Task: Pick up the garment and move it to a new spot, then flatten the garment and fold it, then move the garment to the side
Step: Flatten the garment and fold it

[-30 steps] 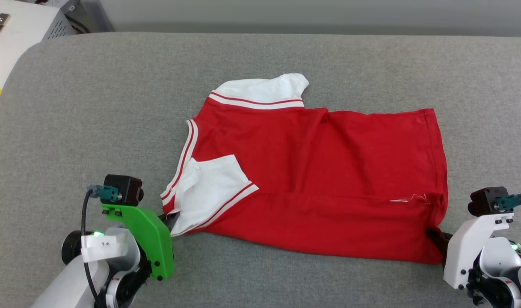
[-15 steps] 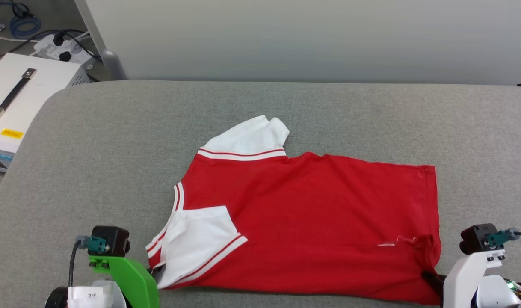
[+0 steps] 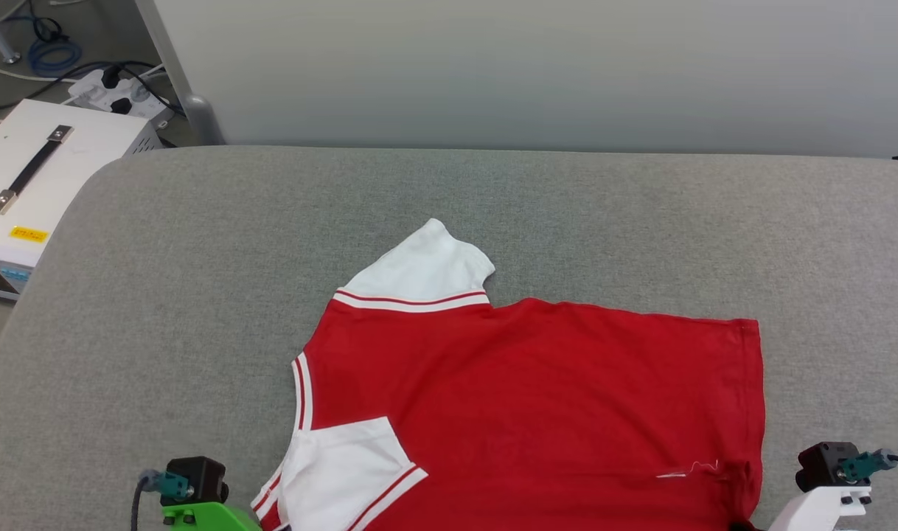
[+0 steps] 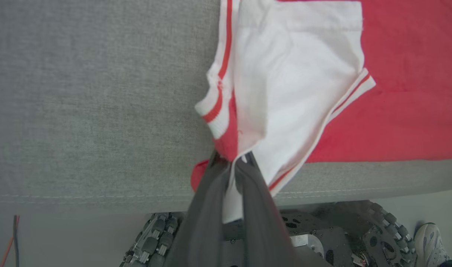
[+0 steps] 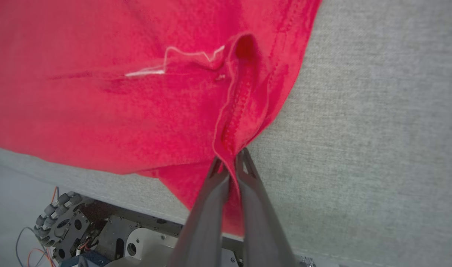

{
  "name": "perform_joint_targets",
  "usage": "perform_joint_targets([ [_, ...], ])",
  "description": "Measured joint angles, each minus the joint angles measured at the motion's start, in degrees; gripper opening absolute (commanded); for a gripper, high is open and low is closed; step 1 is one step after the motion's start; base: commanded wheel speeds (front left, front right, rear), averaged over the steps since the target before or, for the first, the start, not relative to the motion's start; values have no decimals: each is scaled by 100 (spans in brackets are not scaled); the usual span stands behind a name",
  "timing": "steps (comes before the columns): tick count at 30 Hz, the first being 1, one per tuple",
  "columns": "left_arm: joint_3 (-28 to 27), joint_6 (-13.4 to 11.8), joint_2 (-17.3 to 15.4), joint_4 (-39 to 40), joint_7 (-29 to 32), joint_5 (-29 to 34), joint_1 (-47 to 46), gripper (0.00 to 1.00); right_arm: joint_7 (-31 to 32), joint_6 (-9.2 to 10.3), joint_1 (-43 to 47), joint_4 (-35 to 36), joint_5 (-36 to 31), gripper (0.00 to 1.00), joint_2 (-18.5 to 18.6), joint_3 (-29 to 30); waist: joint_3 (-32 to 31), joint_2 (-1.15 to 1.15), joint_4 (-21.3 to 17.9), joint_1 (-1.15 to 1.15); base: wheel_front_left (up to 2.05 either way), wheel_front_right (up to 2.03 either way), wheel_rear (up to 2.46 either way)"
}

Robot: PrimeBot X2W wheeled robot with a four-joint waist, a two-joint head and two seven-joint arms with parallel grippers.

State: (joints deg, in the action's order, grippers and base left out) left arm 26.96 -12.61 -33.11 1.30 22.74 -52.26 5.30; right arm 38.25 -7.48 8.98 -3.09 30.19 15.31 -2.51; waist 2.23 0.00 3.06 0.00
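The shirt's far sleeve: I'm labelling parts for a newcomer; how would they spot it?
On the grey padded table, find the red shirt. Its far sleeve is the white flap jutting from the shirt's edge toward the wall. Unlike the other white sleeve, folded onto the red cloth, it lies out on bare grey padding.

The left gripper (image 4: 231, 160), two long dark grey fingers, is pinched tight on the white sleeve corner of the red jersey garment (image 4: 404, 55). The right gripper (image 5: 230, 157), equally dark-fingered, is clamped on its red hem. In the head view, the green left wrist bracket (image 3: 202, 516) sits at lower left and the white right wrist bracket (image 3: 818, 514) at lower right.
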Motion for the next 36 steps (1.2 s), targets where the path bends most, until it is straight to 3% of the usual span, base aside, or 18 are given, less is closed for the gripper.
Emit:
perform_joint_targets([
  [1,38,56,40,-100,1,-10,-25,0,-58,0,-2,-45,-9,1,-13,-11,21,0,-3,0,0,0,0],
  [2,54,102,104,-225,-14,-11,-69,11,-134,0,-3,-113,-19,33,-23,-20,48,0,-8,0,0,0,0],
  [3,48,145,164,-333,-62,-14,-130,49,-201,0,-5,-157,-19,71,-37,-27,73,0,-13,0,0,0,0],
  [4,49,177,201,-412,-85,-20,-187,100,-280,0,-8,-176,-19,100,-52,-34,93,0,-17,0,0,0,0],
  [8,30,263,274,-675,-286,3,-432,100,-823,0,-62,-165,-21,100,-75,-105,154,0,-65,0,0,0,0],
  [15,-100,252,263,-746,-794,282,-631,100,-2357,0,-219,27,-229,100,-76,-152,132,0,-130,0,0,0,0],
  [20,-255,124,277,-686,-1422,619,-842,100,-3250,0,-320,164,-639,100,-231,-63,81,0,-170,0,0,0,0],
  [28,-392,16,398,-720,-2281,1061,-1237,100,-3886,0,-484,493,-1174,100,-474,90,128,0,-351,0,0,0,0],
  [36,-407,40,444,-938,-2553,1313,-1922,100,-3962,0,-691,999,-1481,100,-582,93,335,0,-643,0,0,0,0],
])
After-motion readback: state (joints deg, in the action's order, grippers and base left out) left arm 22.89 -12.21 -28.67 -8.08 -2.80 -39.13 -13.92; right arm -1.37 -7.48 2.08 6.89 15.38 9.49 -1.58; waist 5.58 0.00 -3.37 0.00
